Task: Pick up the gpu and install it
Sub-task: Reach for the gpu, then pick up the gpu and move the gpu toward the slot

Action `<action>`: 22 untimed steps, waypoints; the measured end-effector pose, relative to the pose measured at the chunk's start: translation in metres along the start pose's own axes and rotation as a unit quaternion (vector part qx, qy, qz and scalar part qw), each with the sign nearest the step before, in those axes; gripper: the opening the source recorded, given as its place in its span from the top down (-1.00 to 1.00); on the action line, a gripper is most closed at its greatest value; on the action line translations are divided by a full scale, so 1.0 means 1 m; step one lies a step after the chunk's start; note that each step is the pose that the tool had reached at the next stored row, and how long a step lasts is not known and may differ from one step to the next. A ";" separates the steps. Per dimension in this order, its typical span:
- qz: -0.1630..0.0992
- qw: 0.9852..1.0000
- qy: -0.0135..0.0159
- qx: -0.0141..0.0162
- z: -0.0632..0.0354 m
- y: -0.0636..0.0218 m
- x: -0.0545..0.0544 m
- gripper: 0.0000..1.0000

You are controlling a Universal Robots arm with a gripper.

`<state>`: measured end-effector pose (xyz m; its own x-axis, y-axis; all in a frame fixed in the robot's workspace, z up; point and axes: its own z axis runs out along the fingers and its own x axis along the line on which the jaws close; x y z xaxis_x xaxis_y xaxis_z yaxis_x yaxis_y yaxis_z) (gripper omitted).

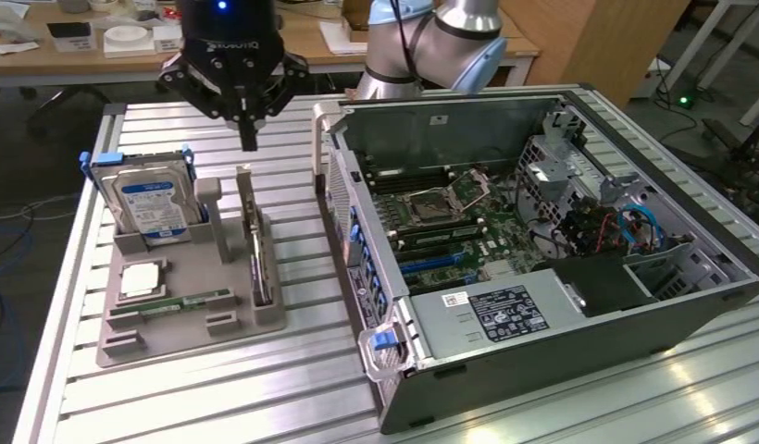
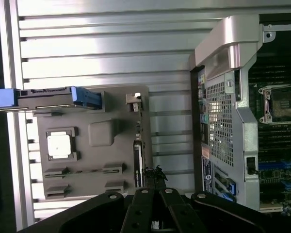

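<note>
Gpu (image 1: 257, 250), a thin dark circuit card with a pale metal end bracket, is stood on edge in the grey moulded holder (image 1: 182, 338), left of the open grey computer case (image 1: 479, 365). Its long axis is laid near-to-far. The black gripper (image 1: 247, 139), pinched closed and empty, is poised just above the card's far end.

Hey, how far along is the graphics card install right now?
Nothing looks done yet: the graphics card stands on edge in the gray holder. In hand: nothing; the hand hangs shut just above the card. Left: gripping the card and seating it in the open computer case.
</note>
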<state>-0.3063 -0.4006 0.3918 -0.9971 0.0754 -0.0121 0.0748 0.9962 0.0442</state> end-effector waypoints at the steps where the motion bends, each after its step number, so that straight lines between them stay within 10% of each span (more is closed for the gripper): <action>1: 0.000 1.000 0.000 0.000 0.0000 -0.0002 0.002 0.79; 22: 0.000 1.000 0.000 0.000 -0.0003 -0.0013 0.017 0.79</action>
<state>-0.3229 -0.4007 0.3918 -0.9971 0.0753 -0.0121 0.0747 0.9962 0.0442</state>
